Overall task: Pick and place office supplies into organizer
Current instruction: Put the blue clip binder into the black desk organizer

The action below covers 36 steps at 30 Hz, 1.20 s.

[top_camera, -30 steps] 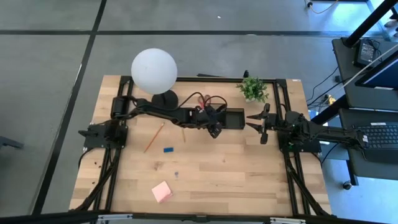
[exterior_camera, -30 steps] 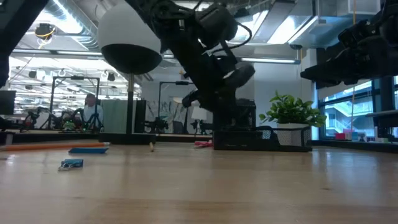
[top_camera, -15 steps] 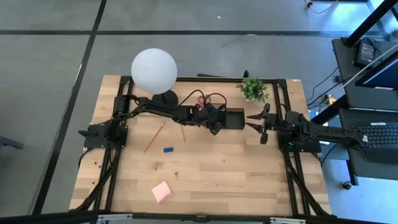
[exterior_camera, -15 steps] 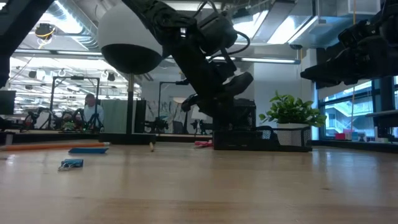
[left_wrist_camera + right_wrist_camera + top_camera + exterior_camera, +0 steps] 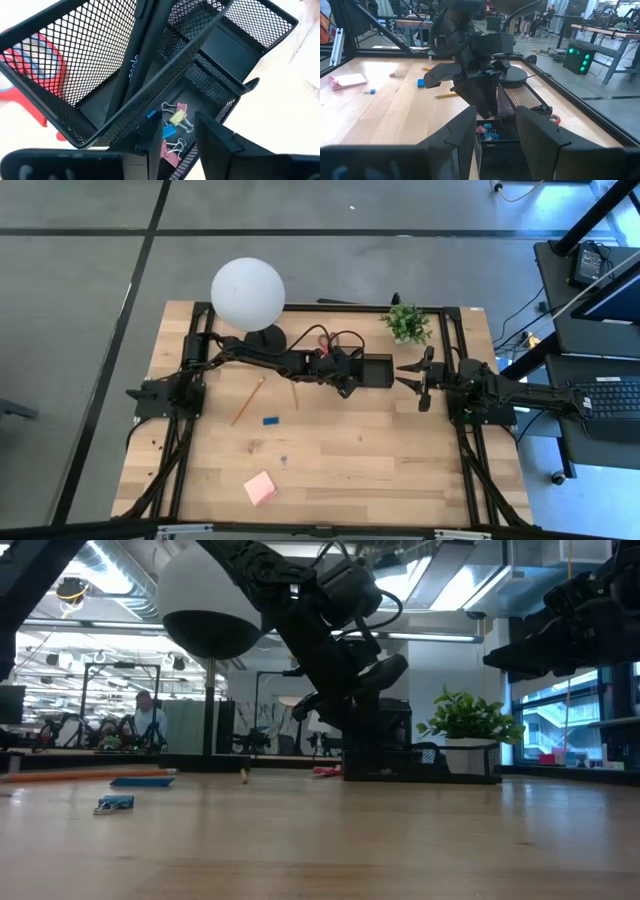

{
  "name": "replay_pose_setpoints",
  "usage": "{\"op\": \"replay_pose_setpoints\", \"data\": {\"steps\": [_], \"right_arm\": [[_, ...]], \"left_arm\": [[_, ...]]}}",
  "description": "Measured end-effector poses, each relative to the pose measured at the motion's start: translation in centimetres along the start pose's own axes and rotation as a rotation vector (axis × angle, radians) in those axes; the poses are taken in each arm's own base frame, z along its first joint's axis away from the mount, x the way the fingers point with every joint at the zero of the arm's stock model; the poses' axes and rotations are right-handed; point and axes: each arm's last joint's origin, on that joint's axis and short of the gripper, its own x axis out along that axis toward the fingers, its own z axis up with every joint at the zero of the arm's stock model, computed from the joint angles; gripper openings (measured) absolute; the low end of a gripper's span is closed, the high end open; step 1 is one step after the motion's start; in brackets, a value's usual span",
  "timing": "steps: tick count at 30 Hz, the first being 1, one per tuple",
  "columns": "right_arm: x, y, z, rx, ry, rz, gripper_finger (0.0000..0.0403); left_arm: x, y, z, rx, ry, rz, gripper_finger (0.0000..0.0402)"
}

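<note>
- Left arm reaches down over black mesh organizer at far centre.
- Potted plant just right of organizer.
- Globe lamp upper left.
- Blue eraser, small clip on table, left.

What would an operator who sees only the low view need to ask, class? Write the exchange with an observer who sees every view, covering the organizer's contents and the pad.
Operator: What is inside the organizer?
Observer: The left wrist view shows coloured clips on the floor of one compartment of the organizer, below the open left claw.
Operator: Where is the pad?
Observer: The high view shows the pink pad lying alone near the table edge opposite the lamp, far from the organizer.
</note>
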Motion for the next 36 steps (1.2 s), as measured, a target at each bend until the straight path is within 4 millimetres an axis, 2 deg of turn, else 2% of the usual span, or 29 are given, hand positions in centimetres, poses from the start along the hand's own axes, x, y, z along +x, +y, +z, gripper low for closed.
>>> {"op": "replay_pose_setpoints", "data": {"steps": [8, 14, 24, 28, 32, 36], "right_arm": [[0.0, 0.0, 0.0, 0.0, 0.0, 0.0, 0.0145], [0.0, 0.0, 0.0, 0.0, 0.0, 0.0, 0.0145], [0.0, 0.0, 0.0, 0.001, -0.001, 0.002, 0.0145], [0.0, 0.0, 0.0, 0.001, -0.001, 0.002, 0.0145], [0.0, 0.0, 0.0, -0.001, -0.001, 0.002, 0.0145], [0.0, 0.0, 0.0, 0.0, 0.0, 0.002, 0.0145]], "left_arm": [[-0.1, -0.2, 0.0, -0.01, 0.04, -0.064, 0.0109], [-1.6, -0.8, 0.6, -0.006, 0.068, -0.184, 0.0107], [-7.0, -3.2, 1.6, 0.046, 0.083, -0.408, 0.0099], [-9.2, -4.4, 0.6, 0.12, 0.182, -0.523, 0.0096], [-10.7, -5.3, -1.2, 0.178, 0.314, -0.56, 0.0093], [-11.6, -6.0, -3.3, 0.06, 0.481, -0.498, 0.0092]]}}
